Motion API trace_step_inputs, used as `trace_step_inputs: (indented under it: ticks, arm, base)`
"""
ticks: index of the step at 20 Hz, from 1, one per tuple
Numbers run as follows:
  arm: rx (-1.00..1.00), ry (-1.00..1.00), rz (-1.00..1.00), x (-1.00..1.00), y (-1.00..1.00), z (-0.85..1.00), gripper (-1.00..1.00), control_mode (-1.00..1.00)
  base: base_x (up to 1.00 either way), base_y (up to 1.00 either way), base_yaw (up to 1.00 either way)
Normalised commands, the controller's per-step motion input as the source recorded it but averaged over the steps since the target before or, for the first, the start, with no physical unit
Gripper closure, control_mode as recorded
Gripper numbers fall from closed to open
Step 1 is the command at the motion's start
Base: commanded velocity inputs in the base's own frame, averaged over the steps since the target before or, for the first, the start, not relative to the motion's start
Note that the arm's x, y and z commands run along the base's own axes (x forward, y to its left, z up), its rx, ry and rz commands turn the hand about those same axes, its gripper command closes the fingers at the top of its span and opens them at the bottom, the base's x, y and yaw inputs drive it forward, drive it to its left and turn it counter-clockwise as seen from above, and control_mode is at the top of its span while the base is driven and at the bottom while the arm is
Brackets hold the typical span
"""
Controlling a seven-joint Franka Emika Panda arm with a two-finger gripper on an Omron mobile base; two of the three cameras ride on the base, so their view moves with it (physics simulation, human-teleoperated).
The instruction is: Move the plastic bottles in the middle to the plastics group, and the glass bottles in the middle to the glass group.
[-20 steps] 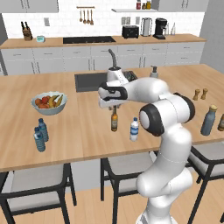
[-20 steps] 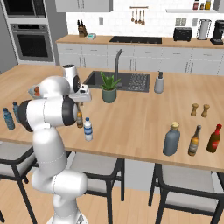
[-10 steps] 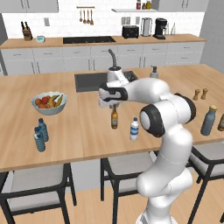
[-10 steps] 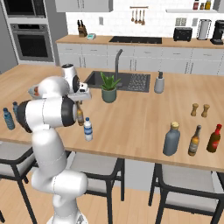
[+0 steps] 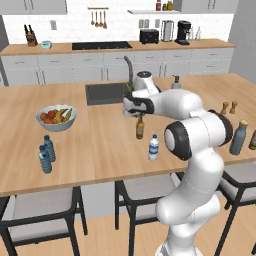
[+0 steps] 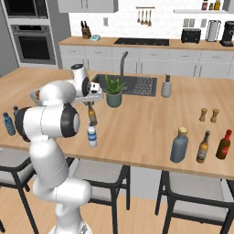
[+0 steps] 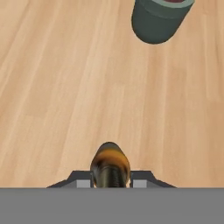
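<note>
My gripper (image 5: 139, 115) is shut on the neck of the slim amber-brown glass bottle (image 5: 140, 128), which hangs upright at mid-counter (image 6: 92, 116). In the hand view its top (image 7: 110, 162) sits between my fingertips (image 7: 82, 182). The blue-capped plastic bottle (image 5: 153, 148) stands just in front of it (image 6: 92, 135). Two blue-tinted plastic bottles (image 5: 47, 154) stand at the counter's left (image 6: 8, 124). The tall grey-blue glass bottle (image 6: 179, 145) stands at the right beside a dark brown glass bottle (image 6: 203, 147).
A potted plant (image 6: 113, 91) stands just behind the held bottle, its pot (image 7: 159, 19) close ahead in the hand view. A fruit bowl (image 5: 56, 117), the sink (image 5: 104, 93), a soap dispenser (image 6: 166, 87), two wooden shakers (image 6: 208, 114) and a red bottle (image 6: 223, 144) share the counter.
The jaws have closed on the amber-brown bottle's neck. The bottle now appears slightly higher and further right than before. The other bottles stand where they were.
</note>
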Motion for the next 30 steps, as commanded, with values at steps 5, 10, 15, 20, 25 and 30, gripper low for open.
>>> trace_step_inputs:
  ticks: [5, 10, 15, 20, 25, 30]
  arm:
    - [0.00, 0.01, -0.06, -0.08, -0.85, 0.22, 1.00, -1.00]
    - [0.00, 0.08, -0.13, -0.36, -0.87, 0.21, 1.00, -1.00]
    - [0.00, 0.08, -0.10, -0.50, -0.90, 0.11, 1.00, -1.00]
    - [0.00, 0.01, -0.10, -0.58, -0.81, 0.00, 1.00, -1.00]
    - [0.00, 0.00, -0.09, -0.53, -0.69, -0.05, 1.00, -1.00]
    - [0.00, 0.01, -0.09, -0.12, -0.71, -0.12, 1.00, -1.00]
  base:
    - [0.00, 0.00, 0.00]
    - [0.00, 0.00, 0.00]
    - [0.00, 0.00, 0.00]
    - [0.00, 0.00, 0.00]
    - [0.00, 0.00, 0.00]
    - [0.00, 0.00, 0.00]
